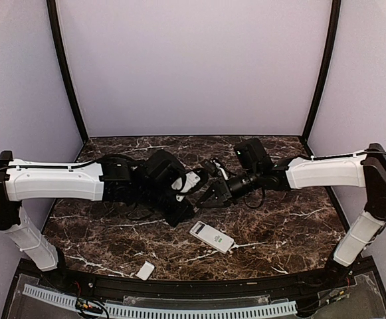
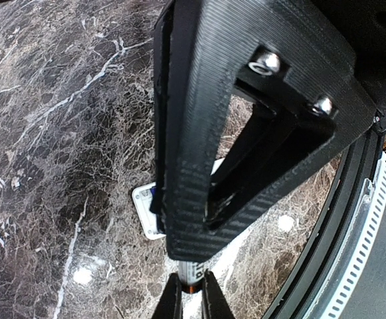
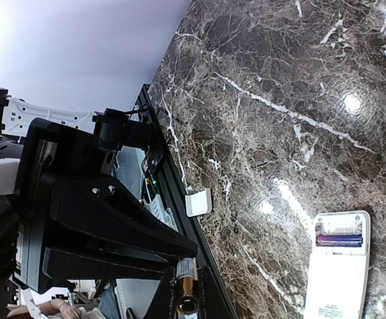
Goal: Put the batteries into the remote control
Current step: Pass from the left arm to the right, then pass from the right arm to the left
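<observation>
Remote [image 1: 212,237] lies back-up on the surface [image 1: 279,219], apart from the pale battery [image 3: 186,274], which hangs in the air with the left hand [image 2: 191,292] and right hand [image 3: 185,304] each pinching one end. If either hand pulls or lets go unevenly, the slim battery could twist free and roll away. The right wrist view shows the open bay with the blue battery [image 3: 339,237] seated; the top view shows the pinch, small, between the arms.

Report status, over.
Left hand and right hand both shut on pale battery, above table. Dark battery seated in remote, bay open. Cover plate lies apart; nothing seen blocking remote.
</observation>
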Action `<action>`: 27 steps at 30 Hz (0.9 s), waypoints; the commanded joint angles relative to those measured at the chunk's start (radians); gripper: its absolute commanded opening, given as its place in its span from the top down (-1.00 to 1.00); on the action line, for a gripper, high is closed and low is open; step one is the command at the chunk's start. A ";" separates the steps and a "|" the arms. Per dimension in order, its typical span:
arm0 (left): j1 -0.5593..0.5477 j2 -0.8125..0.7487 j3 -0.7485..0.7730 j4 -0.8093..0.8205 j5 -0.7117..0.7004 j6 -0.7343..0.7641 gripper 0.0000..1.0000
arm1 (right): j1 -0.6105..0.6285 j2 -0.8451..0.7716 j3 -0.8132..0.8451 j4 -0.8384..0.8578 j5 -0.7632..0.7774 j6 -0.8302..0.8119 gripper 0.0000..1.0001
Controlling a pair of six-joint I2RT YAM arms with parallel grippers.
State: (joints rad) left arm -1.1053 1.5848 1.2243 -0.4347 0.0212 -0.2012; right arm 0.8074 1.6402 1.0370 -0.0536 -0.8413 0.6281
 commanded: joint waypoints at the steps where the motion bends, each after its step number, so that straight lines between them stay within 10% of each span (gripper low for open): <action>1: -0.004 -0.031 -0.004 0.020 -0.008 0.017 1.00 | 0.010 0.014 0.020 0.020 -0.033 -0.004 1.00; 7: -0.007 -0.128 -0.088 0.102 -0.082 0.045 -0.11 | -0.012 0.007 0.017 0.039 -0.090 0.058 1.00; 17: -0.076 -0.514 -0.600 0.809 -0.198 0.399 -0.19 | -0.021 -0.012 0.050 0.091 -0.166 0.162 1.00; 27: -0.134 -0.339 -0.620 1.068 -0.319 0.595 -0.12 | -0.021 -0.033 0.057 0.143 -0.165 0.243 1.00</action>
State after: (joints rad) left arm -1.2289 1.1995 0.6216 0.4572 -0.2379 0.3161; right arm 0.7910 1.6417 1.0710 0.0425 -0.9981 0.8375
